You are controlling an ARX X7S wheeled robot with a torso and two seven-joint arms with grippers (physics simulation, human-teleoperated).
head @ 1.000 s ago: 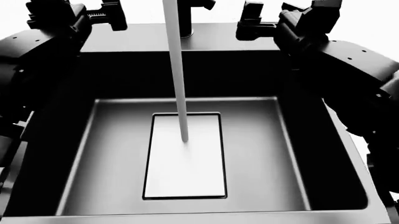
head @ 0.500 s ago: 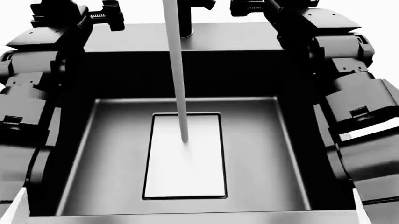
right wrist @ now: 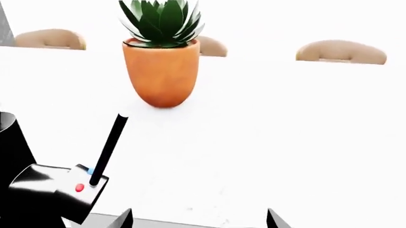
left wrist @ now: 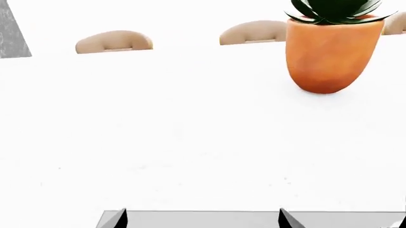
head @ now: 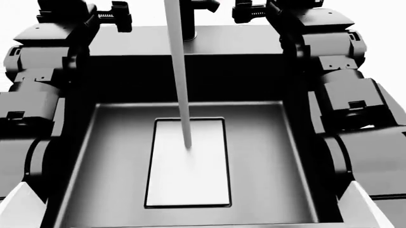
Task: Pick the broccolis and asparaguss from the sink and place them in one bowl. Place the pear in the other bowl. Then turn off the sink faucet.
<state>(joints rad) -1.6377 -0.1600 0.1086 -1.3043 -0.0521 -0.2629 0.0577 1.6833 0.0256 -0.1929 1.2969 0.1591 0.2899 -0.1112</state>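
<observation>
left wrist view: fingertips (left wrist: pixel 120 219) showed only as two dark points set apart, so jaws spread, nothing between them; they sat over a grey strip, probably the sink rim (left wrist: pixel 254 219). Beyond: white counter, terracotta plant pot (left wrist: pixel 330 52), tan chair backs (left wrist: pixel 114 42). No faucet, no produce, no bowls here.

head view: sink (head: pixel 114 156) basin held no broccoli, asparagus or pear; only the pale floor panel (head: pixel 188 164) and a water stream (head: pixel 180 71) landing on it. Water was running, so the step in hand judged to be turning off the sink faucet (head: pixel 189 19). Left gripper (head: pixel 115 18) and right gripper (head: pixel 248 12) flanked the post at the back rim, both apart from it; right one nearer the lever side. Jaw state unclear in this view. Bowls not in view.

right wrist view: two fingertips (right wrist: pixel 125 219) apart, jaws spread and empty. Faucet body with red and blue dots (right wrist: pixel 54 190) and thin black lever (right wrist: pixel 109 148) stood off to one side, outside the jaw gap, not touching.

next move: judged, right gripper needed to shift sideways to the lever and push it.
</observation>
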